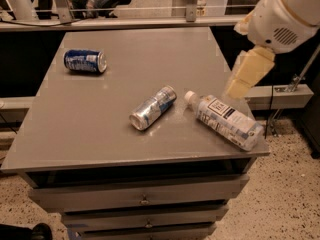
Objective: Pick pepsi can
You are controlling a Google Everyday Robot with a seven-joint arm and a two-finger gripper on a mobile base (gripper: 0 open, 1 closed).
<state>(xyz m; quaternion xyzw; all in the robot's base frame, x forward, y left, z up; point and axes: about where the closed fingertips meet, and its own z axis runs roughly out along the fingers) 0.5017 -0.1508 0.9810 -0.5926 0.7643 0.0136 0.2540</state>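
The pepsi can lies on its side at about ten o'clock on the grey bench, near the far left corner. It is short and dark blue with white markings, and its silver top faces three o'clock. Nothing touches it. Well apart from it, near the middle, a slimmer silver and light-blue can lies tilted, with a clear bottle just beside it toward four o'clock. The robot's cream hand hangs over the bench's edge at two o'clock, above the bottle; it is spread wide open.
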